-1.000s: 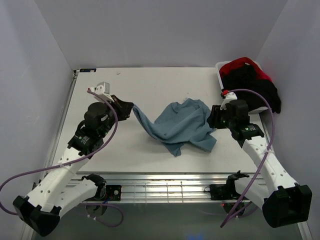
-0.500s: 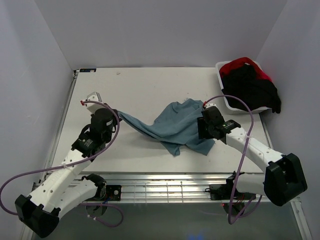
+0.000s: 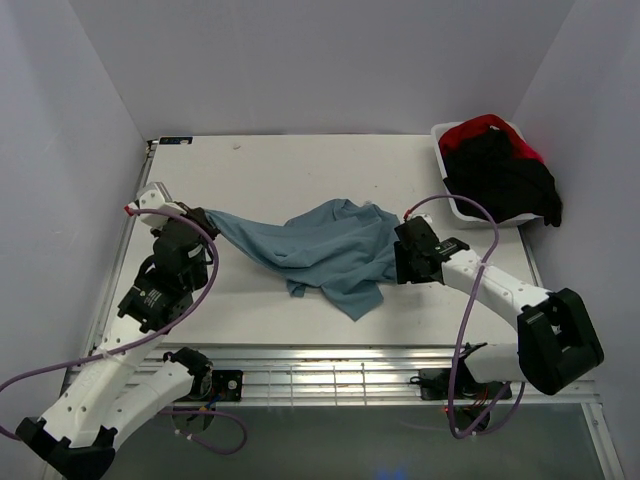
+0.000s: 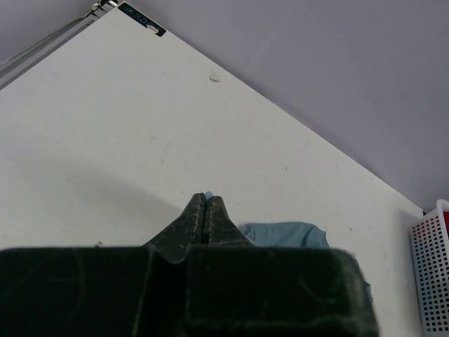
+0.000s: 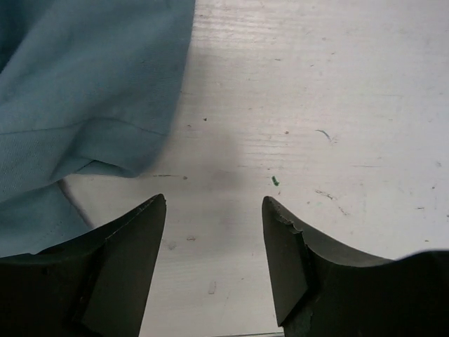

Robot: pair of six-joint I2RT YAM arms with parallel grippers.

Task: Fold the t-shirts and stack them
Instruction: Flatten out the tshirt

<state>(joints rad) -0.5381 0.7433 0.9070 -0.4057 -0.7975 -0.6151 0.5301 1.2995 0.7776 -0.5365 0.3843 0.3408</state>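
The left tool (image 3: pixel 203 216) has its jaws pressed together on a corner of the teal-blue t-shirt (image 3: pixel 325 250); in the left wrist view a thin sliver of blue cloth shows between the closed tips of that tool (image 4: pixel 207 203). From this pinch the shirt is drawn out in a taut band toward the right tool (image 3: pixel 399 262) and then widens into a rumpled heap lying on the worktop (image 3: pixel 300 170) between the two tools. More of the shirt (image 4: pixel 284 234) shows just past the left tool's tips and to their right. The right tool (image 5: pixel 214 203) stands wide open and holds nothing. Scuffed worktop (image 5: pixel 316 84) shows between its fingers, and a folded hem of the shirt (image 5: pixel 84 91) lies just ahead of its left finger (image 5: pixel 130 246) without touching it. A small green speck (image 5: pixel 275 181) sits on the worktop close ahead of the other finger. Beyond the right tool, at the worktop's far corner, the white tub (image 3: pixel 438 140) holds a black t-shirt (image 3: pixel 500 175) that spills over its rim, with a red t-shirt (image 3: pixel 480 127) behind it. A purple cable (image 3: pixel 465 205) arches over the right arm between the tool and the tub.
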